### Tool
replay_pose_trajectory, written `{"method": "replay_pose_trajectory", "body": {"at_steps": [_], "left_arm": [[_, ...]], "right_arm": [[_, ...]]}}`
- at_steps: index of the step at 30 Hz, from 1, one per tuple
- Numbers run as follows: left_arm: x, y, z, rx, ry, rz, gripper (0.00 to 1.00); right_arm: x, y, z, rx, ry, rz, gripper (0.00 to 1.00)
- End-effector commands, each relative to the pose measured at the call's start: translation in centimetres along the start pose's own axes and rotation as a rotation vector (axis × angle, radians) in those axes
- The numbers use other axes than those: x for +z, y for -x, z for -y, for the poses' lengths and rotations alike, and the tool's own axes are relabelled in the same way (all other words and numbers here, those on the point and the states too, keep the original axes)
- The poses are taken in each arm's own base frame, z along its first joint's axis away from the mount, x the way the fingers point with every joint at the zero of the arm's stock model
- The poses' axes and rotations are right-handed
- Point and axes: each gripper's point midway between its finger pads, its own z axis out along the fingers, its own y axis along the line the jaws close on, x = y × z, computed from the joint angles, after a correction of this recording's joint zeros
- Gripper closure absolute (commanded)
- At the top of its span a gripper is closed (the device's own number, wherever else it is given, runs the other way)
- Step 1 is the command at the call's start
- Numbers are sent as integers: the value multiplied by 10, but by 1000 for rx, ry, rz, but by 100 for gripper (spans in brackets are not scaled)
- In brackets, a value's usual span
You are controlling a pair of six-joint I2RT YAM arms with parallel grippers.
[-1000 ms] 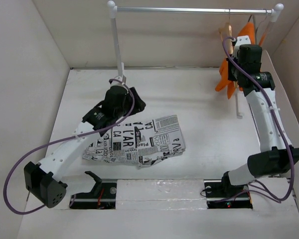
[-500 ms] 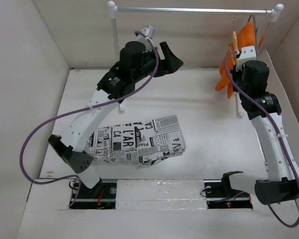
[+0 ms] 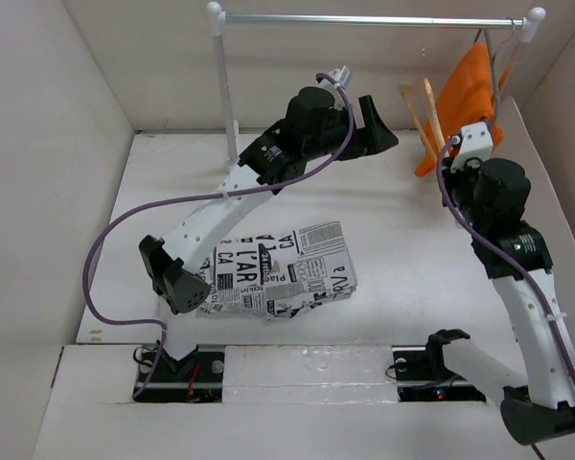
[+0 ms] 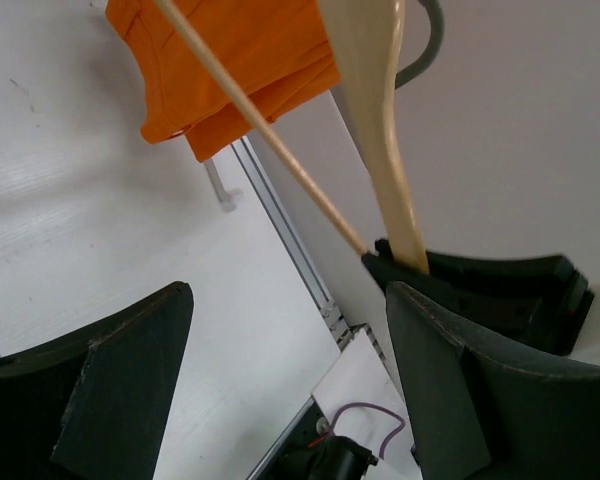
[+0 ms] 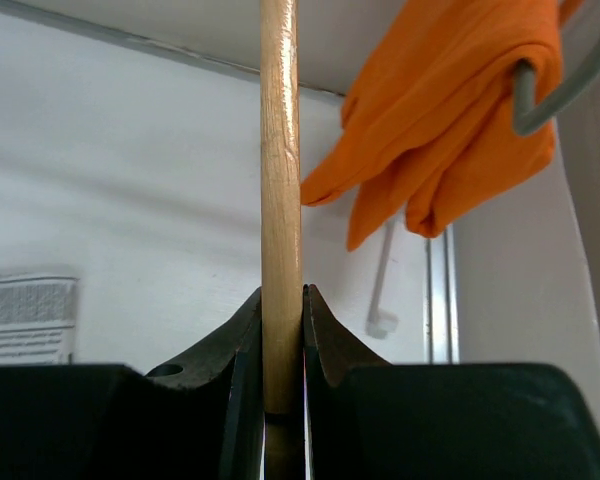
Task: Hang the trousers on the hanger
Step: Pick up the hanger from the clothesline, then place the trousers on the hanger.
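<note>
- The hanger point(image 5: 280, 150) is clamped by the right fingers point(image 5: 220, 350), raised beside the orange garment point(image 3: 470, 77).
- The left fingers point(image 4: 110, 385) are spread, holding nothing.
- The trousers point(image 3: 278, 273) lie folded on the tabletop point(image 3: 402, 259); the hanger should be carried left to the open left fingers, which should take hold of it.

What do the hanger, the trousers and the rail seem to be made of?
Hanger: pale wood, glossy, with faint grain showing.
Trousers: soft printed fabric, folded and creased.
Rail: probably metal, with a smooth grey sheen; it may be coated.
</note>
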Motion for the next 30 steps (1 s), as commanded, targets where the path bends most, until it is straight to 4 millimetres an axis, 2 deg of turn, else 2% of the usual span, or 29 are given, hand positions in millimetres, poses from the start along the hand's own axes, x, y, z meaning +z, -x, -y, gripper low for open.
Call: {"method": "replay_pose_trajectory", "body": {"at_steps": [1, 4, 9, 10, 14, 18, 21, 24, 26, 30], "left_arm": [[-11, 29, 31, 3, -92, 90, 25], [-3, 19, 26, -2, -88, 72, 25], [11, 17, 15, -5, -61, 89, 24], [13, 22, 14, -6, -48, 106, 24], [39, 9, -18, -2, 60, 79, 24], [46, 6, -39, -7, 146, 82, 29], [49, 9, -51, -16, 205, 107, 36], [51, 12, -54, -16, 226, 119, 40], [49, 17, -54, -17, 232, 139, 59], [54, 10, -55, -27, 218, 120, 69]], "right_arm": [[-10, 0, -21, 30, 67, 45, 100], [-13, -9, -35, 30, 106, 27, 100], [-14, -24, -55, 17, 146, -14, 100], [-15, -23, -61, 17, 162, -5, 100], [-17, -26, -72, 7, 170, -11, 100], [-16, -29, -79, -18, 164, -29, 100], [-14, -32, -79, -32, 140, -42, 100], [-13, -33, -81, -53, 127, -49, 100], [-11, -34, -82, -74, 118, -59, 100], [-13, -44, -87, -107, 116, -90, 100]]}}
